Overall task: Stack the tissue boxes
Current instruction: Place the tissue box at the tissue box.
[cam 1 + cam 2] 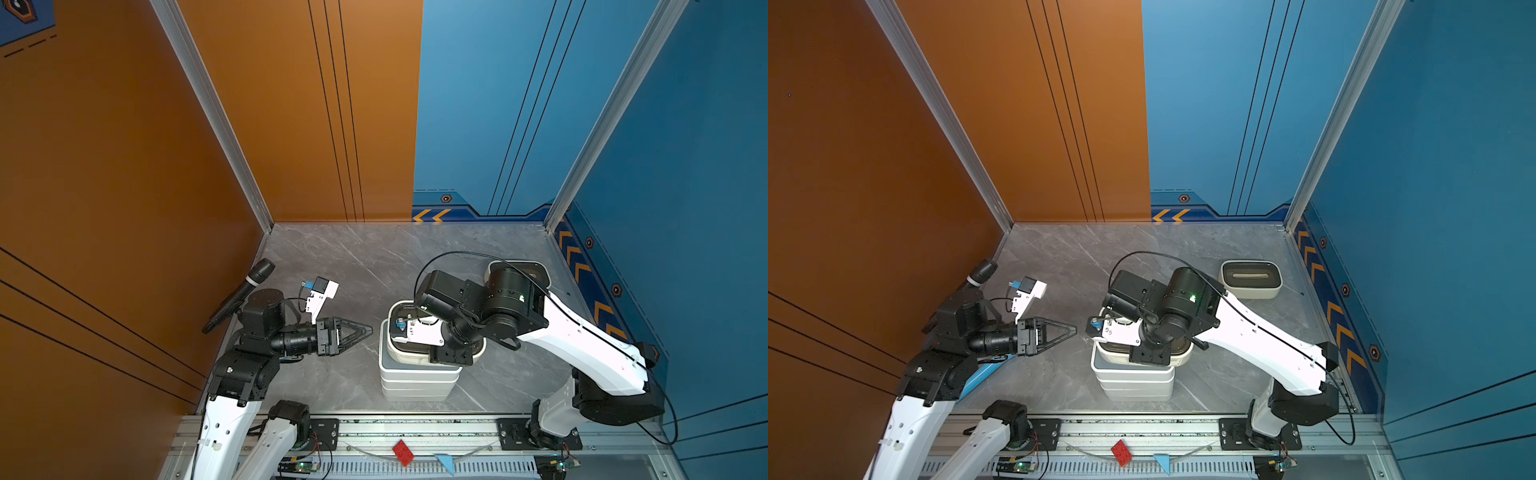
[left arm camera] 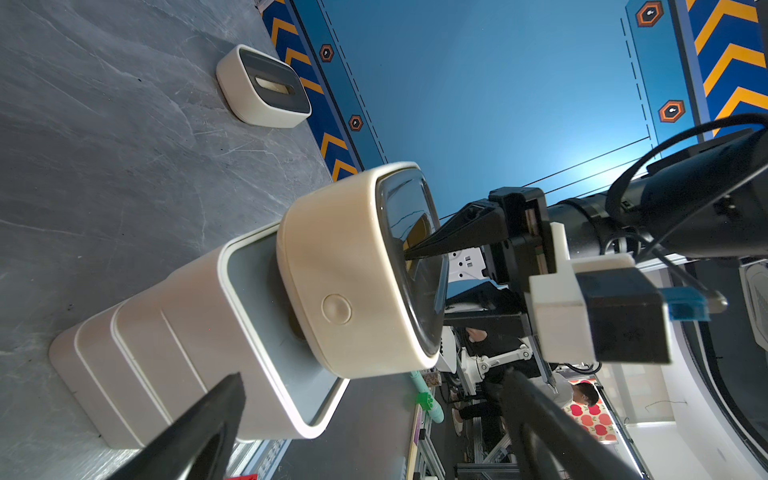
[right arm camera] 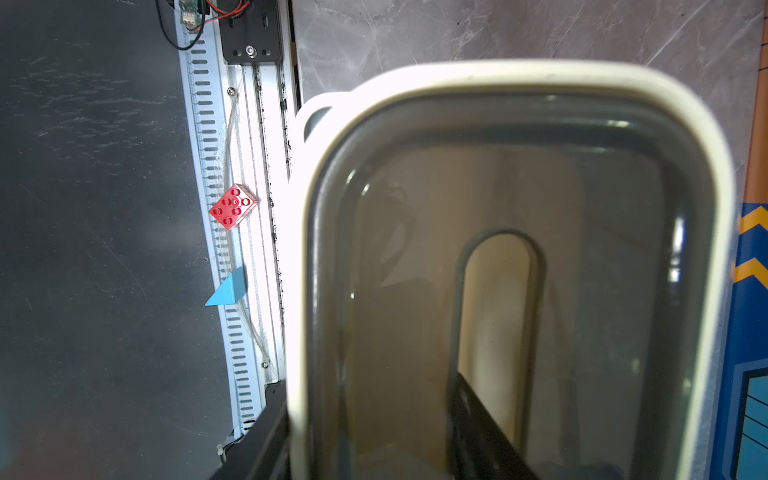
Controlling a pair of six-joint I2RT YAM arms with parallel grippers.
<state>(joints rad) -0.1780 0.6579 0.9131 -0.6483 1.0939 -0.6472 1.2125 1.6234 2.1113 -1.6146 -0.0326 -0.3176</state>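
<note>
**Being pinched: cream tissue box (image 2: 345, 270) over the stack (image 1: 419, 382)**

The cream tissue box is being gripped by the right gripper (image 3: 370, 380), with one finger in the lid slot and one outside the wall. It is being held tilted just over the stack of three white tissue boxes near the front edge of the tabletop (image 1: 353, 257). The left gripper (image 1: 361, 330) is being held spread beside the stack. A second cream box (image 1: 1250, 279) is lying at the back right.

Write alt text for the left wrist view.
A rounded cream tissue box with a dark top is held tilted over a stack of three white boxes, the right gripper shut on it with one finger in its slot. The open left gripper frames the stack; a second cream box stands alone on the grey table.
</note>
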